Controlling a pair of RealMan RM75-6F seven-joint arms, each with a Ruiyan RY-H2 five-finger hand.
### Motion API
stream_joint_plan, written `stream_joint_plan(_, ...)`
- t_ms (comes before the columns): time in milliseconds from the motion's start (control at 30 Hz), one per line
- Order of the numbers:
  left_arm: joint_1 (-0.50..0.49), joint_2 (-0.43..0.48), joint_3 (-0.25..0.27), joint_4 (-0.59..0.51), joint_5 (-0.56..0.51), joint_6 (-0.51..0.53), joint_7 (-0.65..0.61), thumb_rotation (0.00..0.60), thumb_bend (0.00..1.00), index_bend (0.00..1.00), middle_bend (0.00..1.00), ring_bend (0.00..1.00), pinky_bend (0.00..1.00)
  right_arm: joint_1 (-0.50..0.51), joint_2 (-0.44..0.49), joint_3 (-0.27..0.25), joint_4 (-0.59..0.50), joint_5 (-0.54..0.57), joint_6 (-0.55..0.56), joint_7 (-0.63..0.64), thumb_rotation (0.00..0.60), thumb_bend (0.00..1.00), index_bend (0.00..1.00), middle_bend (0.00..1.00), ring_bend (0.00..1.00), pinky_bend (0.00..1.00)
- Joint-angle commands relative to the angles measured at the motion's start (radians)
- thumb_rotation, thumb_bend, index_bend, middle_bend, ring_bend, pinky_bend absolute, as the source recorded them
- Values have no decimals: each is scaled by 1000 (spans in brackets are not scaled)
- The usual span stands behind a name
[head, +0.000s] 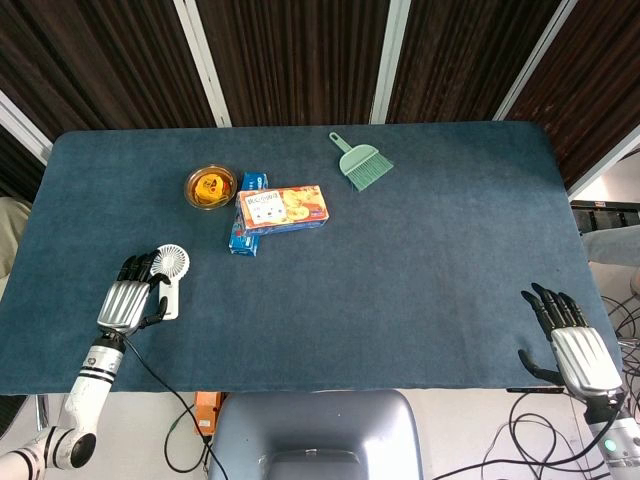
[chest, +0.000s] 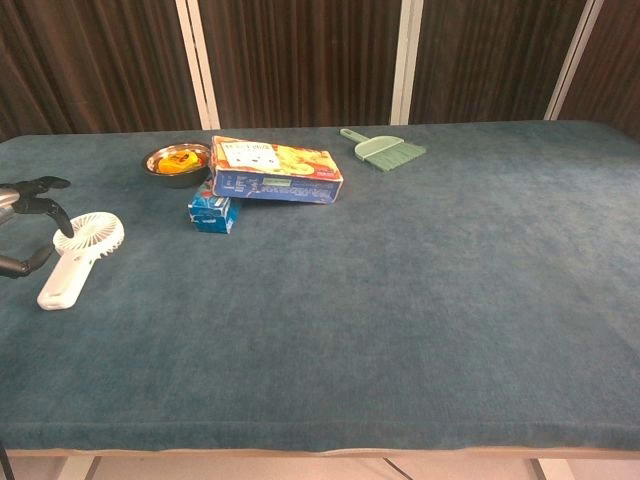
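A white hand-held fan lies flat on the blue table at the front left. My left hand hovers just left of it with fingers apart, their tips beside the fan's round head, holding nothing. In the chest view its dark fingers arch above and left of the fan, which rests on the cloth. My right hand is at the table's front right corner, fingers spread and empty; the chest view does not show it.
At the back left stand a small metal bowl with orange contents, a biscuit box leaning on a blue carton, and further right a green hand brush.
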Motion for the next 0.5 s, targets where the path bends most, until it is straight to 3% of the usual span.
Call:
stream_joint_plan(33, -15, -13, -9, 19, -41, -45, 27, 422, 545, 410, 0, 0, 34, -1, -1, 2, -3, 1, -8, -11, 600, 273, 0, 0, 0, 0)
stream_joint_plan(500, -39, -48, -11, 76, -76, -89, 41, 420, 601, 410, 0, 0, 35, -11, 6, 17, -13, 9, -19, -17, 600, 273, 0, 0, 0, 0)
